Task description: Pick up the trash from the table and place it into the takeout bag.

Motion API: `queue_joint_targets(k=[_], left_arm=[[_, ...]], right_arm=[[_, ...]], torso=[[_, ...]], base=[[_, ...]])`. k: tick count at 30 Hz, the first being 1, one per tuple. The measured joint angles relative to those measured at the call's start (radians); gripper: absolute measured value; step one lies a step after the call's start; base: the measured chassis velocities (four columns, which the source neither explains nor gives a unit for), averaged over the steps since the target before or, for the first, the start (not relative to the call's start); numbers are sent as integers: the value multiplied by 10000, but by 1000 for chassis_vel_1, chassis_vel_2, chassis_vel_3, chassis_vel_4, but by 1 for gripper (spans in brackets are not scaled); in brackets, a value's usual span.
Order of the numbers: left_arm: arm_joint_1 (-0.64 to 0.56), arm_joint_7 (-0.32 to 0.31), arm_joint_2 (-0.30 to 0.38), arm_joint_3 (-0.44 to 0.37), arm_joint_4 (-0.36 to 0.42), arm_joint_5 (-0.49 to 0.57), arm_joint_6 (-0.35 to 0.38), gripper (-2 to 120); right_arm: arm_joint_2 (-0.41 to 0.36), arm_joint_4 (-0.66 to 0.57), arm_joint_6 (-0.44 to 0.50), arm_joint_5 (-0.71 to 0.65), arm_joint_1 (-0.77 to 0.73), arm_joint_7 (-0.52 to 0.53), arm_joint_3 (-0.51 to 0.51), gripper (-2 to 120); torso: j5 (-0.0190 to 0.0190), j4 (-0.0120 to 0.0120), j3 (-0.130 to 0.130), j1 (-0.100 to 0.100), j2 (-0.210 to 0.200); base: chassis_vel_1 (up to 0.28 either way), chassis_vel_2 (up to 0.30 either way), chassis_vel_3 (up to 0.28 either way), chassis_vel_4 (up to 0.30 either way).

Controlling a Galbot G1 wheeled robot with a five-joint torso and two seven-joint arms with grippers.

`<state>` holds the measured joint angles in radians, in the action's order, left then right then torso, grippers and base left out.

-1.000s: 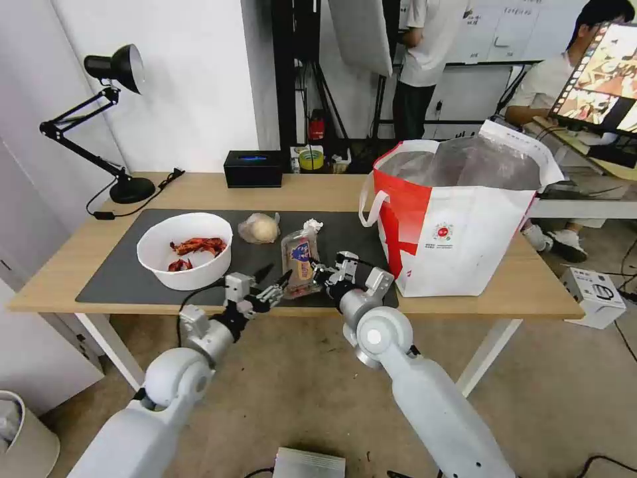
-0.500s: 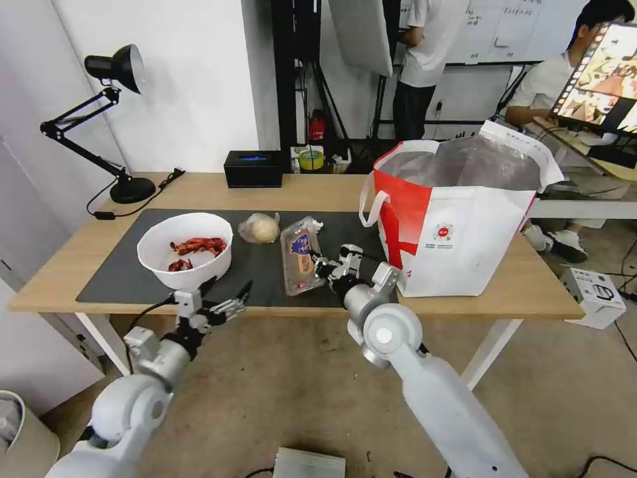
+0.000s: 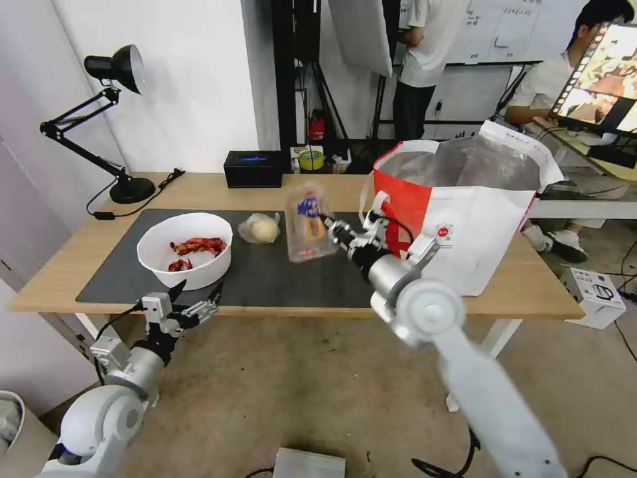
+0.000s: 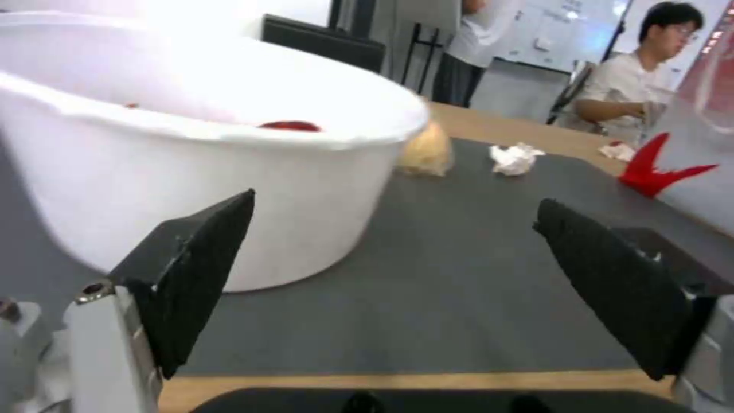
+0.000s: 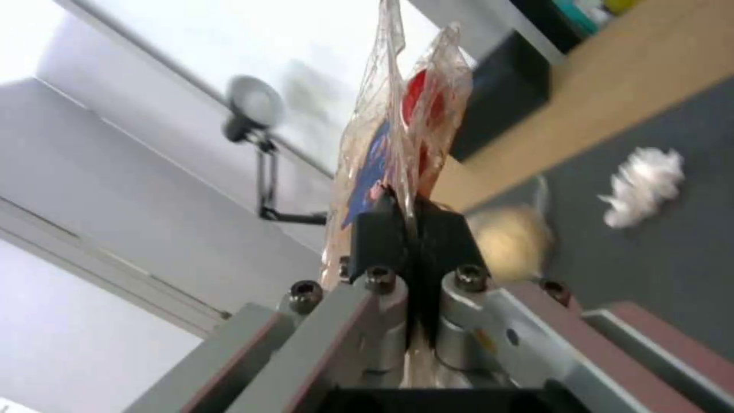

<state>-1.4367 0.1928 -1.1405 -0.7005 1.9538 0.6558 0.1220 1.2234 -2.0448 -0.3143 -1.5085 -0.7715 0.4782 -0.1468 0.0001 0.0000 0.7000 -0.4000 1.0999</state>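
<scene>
Up above the dark mat, the right gripper point(image 3: 330, 229) pinches the clear plastic tray point(image 3: 306, 222) beside the takeout bag point(image 3: 464, 219), while the left gripper point(image 3: 196, 297) hangs spread near the white bowl point(image 3: 184, 249) of red shells, and the crumpled tissue point(image 5: 644, 184) lies on the mat.

Quick count: one white bowl point(image 3: 184, 249) with red shells, one bagged pale lump point(image 3: 259, 228), one crumpled tissue point(image 4: 515, 158), one clear plastic tray point(image 3: 308, 222), one takeout bag point(image 3: 464, 212), one black tissue box point(image 3: 253, 168), one desk lamp point(image 3: 109, 119).
</scene>
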Motion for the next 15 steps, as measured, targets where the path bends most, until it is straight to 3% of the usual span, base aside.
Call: queue_joint_targets(k=[15], left_arm=[[-276, 17, 393, -492, 195, 268, 217, 100]], right_arm=[[-1207, -939, 409, -3218, 1370, 951, -2496, 0]], torso=[[1, -3, 0, 0, 0]], base=[[0, 0, 0, 0]])
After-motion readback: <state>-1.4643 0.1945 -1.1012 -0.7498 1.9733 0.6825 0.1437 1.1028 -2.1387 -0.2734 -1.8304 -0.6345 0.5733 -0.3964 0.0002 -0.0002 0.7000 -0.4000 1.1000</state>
